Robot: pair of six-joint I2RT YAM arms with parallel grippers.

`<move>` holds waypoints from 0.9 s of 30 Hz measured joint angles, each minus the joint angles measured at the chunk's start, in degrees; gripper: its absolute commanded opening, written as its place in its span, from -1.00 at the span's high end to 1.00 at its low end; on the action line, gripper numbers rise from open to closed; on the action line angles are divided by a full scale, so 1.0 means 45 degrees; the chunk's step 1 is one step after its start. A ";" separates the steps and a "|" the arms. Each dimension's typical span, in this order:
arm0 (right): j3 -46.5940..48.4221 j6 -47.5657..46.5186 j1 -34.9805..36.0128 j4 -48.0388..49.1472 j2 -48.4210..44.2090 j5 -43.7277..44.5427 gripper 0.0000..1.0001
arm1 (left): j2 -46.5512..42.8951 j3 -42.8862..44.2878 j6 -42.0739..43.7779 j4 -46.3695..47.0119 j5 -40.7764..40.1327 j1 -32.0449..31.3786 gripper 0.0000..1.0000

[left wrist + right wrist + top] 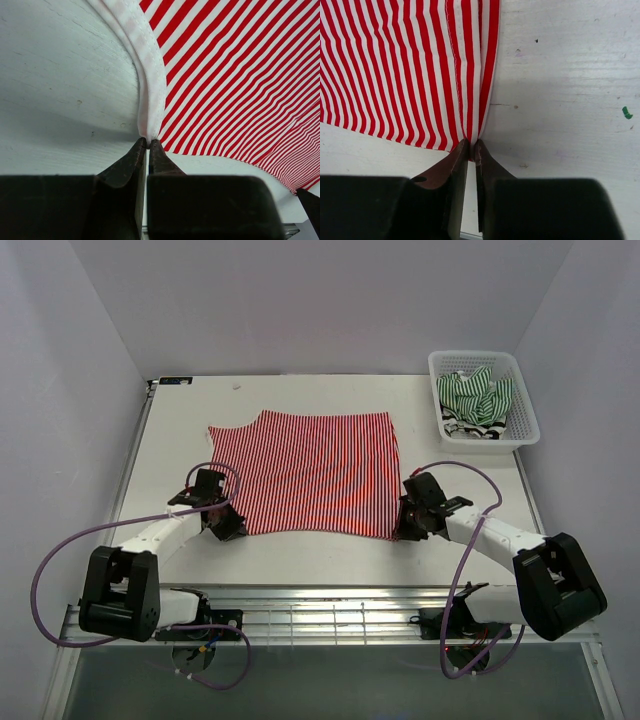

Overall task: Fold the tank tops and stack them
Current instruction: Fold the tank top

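A robot lab cell: bare white walls (300,300) round a white table (300,560), cabled arms (490,535) bolted to its rail (320,615)

White table (180,410), scuffed surface; plain pale walls (320,300) on three sides; metal rail (330,620) along near edge.

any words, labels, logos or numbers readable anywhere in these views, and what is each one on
No readable text in any view.
red-and-white tank top: stripes only, no tag or print showing.
white lattice basket and the green-and-white tank top in it: nothing legible.
table: one small green mark, a speck, not a letter.
left arm, right arm: no legible label.
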 measured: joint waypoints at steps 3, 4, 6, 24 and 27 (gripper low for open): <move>-0.0068 0.0044 0.0000 -0.0029 -0.0010 -0.0131 0.85 | -0.0180 -0.0121 -0.0005 0.0010 0.0005 0.0000 1.00; -0.0073 0.0044 0.0000 -0.0092 -0.0053 -0.0146 0.85 | -0.0277 -0.0189 -0.0005 -0.0015 0.0005 0.0000 1.00; -0.0155 0.0049 0.0000 -0.0321 -0.0253 -0.0170 0.85 | -0.0437 -0.0248 -0.0005 -0.0170 0.0010 0.0000 1.00; -0.0486 -0.0107 0.0000 -0.2361 -0.2331 -0.1360 0.85 | -0.1622 0.0374 0.0340 -0.1472 0.1030 0.0000 1.00; -0.0053 -0.0194 -0.0058 -0.2565 -0.2307 -0.1423 0.85 | -0.1336 0.0971 0.0437 -0.1525 0.1127 0.0000 1.00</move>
